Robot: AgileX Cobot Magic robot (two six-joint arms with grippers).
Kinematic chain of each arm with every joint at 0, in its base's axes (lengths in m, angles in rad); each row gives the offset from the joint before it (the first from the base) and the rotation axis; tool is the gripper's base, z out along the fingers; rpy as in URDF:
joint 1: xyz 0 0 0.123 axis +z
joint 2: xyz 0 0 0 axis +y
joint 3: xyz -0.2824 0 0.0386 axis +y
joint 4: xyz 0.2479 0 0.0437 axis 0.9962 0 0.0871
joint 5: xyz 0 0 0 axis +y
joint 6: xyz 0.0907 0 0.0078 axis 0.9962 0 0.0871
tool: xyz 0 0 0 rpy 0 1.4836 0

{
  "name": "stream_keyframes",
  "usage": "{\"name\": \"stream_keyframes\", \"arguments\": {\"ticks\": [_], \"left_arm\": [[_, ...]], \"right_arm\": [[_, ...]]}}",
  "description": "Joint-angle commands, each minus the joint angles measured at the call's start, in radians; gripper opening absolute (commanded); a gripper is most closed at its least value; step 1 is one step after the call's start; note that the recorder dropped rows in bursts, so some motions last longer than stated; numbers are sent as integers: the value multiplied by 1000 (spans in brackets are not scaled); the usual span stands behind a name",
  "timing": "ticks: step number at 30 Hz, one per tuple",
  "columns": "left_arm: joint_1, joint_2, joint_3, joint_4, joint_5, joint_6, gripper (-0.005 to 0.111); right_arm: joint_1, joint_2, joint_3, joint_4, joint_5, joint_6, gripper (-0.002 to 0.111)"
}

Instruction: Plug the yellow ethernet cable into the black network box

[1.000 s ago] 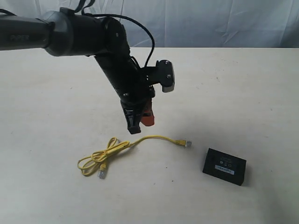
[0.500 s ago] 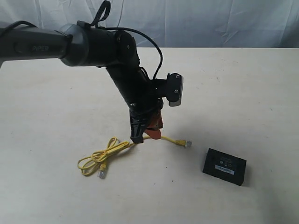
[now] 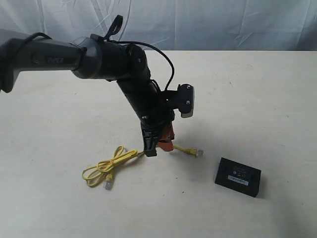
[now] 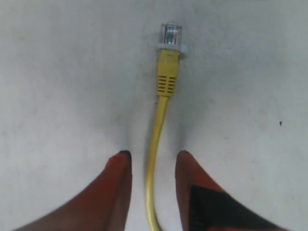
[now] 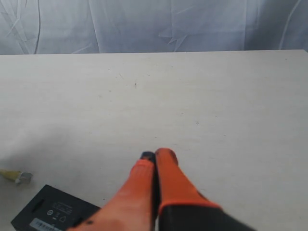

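My left gripper has dropped to the yellow ethernet cable at lower centre and is spread astride it. I should pinch close behind the plug, square. The black network box is lower right, apart. The right gripper is pressed together.

Print on black network box illegible

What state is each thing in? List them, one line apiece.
yellow ethernet cable: unplugged, lying on the table, partly coiled.
black network box: flat on the table, nothing plugged in, apart from the cable.
left gripper: open, one finger on each side of the cable, not clamped.
right gripper: shut, empty.
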State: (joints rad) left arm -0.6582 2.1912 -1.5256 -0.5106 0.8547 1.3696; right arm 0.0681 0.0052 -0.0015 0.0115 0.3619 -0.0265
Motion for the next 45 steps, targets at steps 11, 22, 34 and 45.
{"name": "stream_keyframes", "arguments": {"ticks": [11, 22, 34, 45], "left_arm": [[-3, 8, -1, -14, -44, 2, 28], [-3, 10, 7, -10, -44, 2, 28], [-3, 26, 7, 3, -43, 2, 28], [-3, 42, 7, 13, -18, 2, 1]], "right_arm": [[2, -5, 2, 0, -10, 0, -1], [2, -5, 2, 0, -10, 0, -1], [2, -5, 2, 0, -10, 0, -1], [2, -5, 2, 0, -10, 0, -1]]}}
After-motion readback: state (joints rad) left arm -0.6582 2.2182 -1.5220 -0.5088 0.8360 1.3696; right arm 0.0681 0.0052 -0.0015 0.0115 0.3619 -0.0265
